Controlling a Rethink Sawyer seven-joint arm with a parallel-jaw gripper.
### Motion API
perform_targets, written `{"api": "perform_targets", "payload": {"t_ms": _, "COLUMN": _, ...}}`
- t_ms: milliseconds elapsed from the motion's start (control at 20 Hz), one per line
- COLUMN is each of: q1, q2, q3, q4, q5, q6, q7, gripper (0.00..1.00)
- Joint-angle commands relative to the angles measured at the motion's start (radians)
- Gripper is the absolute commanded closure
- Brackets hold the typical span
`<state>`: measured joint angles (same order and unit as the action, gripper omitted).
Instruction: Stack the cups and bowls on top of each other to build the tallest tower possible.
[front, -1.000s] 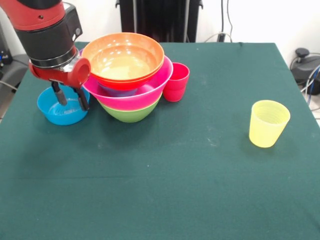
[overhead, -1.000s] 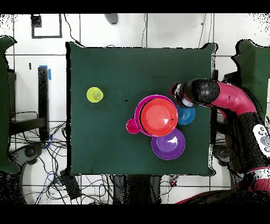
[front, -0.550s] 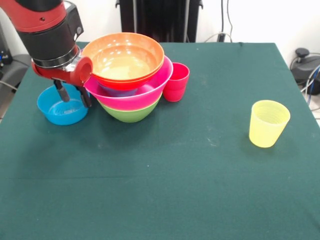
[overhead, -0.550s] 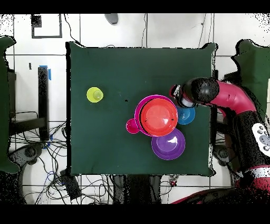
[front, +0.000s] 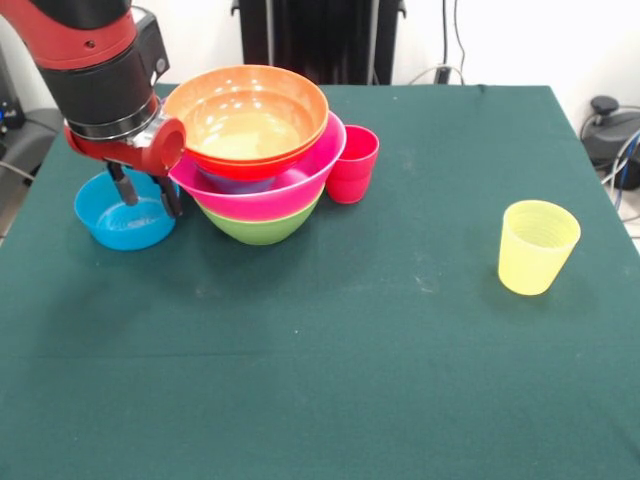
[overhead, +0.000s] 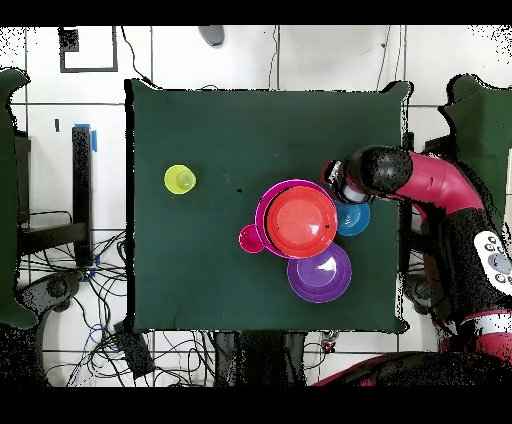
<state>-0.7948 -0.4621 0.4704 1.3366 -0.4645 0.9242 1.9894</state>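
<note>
The tower (front: 262, 180) stands at the back left: a green bowl (front: 262, 229) at the bottom, a big pink bowl (front: 275, 192) above it, more bowls nested inside and an orange bowl (front: 246, 112) on top. A red cup (front: 352, 163) touches the tower's right side. Far to the right stands a yellow cup (front: 538, 246) alone. My gripper (front: 147, 192) hangs open over the right part of a small blue bowl (front: 120, 218), just left of the tower, holding nothing. From overhead, the gripper (overhead: 340, 186) sits beside the tower (overhead: 298, 220) and above the blue bowl (overhead: 354, 219).
A wide purple bowl (overhead: 320, 273) lies on the green table (overhead: 220, 130) next to the tower, hidden behind it in the front view. The overhead view also shows the red cup (overhead: 250, 239) and the yellow cup (overhead: 180, 180). My arm (overhead: 440, 200) reaches in over the table's edge.
My gripper has kept the same height over the blue bowl, which stays on the table. The tower and both cups have not moved.
</note>
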Motion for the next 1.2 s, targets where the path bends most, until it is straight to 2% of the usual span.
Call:
{"api": "perform_targets", "payload": {"t_ms": 50, "q1": 0.044, "q2": 0.024, "q3": -0.062, "q4": -0.05, "q5": -0.041, "q6": 0.046, "q7": -0.022, "gripper": 0.0}}
{"api": "perform_targets", "payload": {"t_ms": 350, "q1": 0.049, "q2": 0.024, "q3": -0.106, "q4": -0.041, "q5": -0.028, "q6": 0.02, "q7": 0.032, "gripper": 0.0}}
{"api": "perform_targets", "payload": {"t_ms": 700, "q1": 0.028, "q2": 0.015, "q3": -0.132, "q4": -0.013, "q5": -0.02, "q6": -0.015, "q7": 0.026, "gripper": 0.0}}
{"api": "perform_targets", "payload": {"t_ms": 1100, "q1": 0.076, "q2": 0.025, "q3": -0.176, "q4": -0.035, "q5": 0.008, "q6": -0.079, "q7": 0.147, "gripper": 0.0}}
{"api": "perform_targets", "payload": {"t_ms": 1200, "q1": 0.086, "q2": 0.035, "q3": -0.191, "q4": -0.05, "q5": 0.008, "q6": -0.07, "q7": 0.149, "gripper": 0.0}}
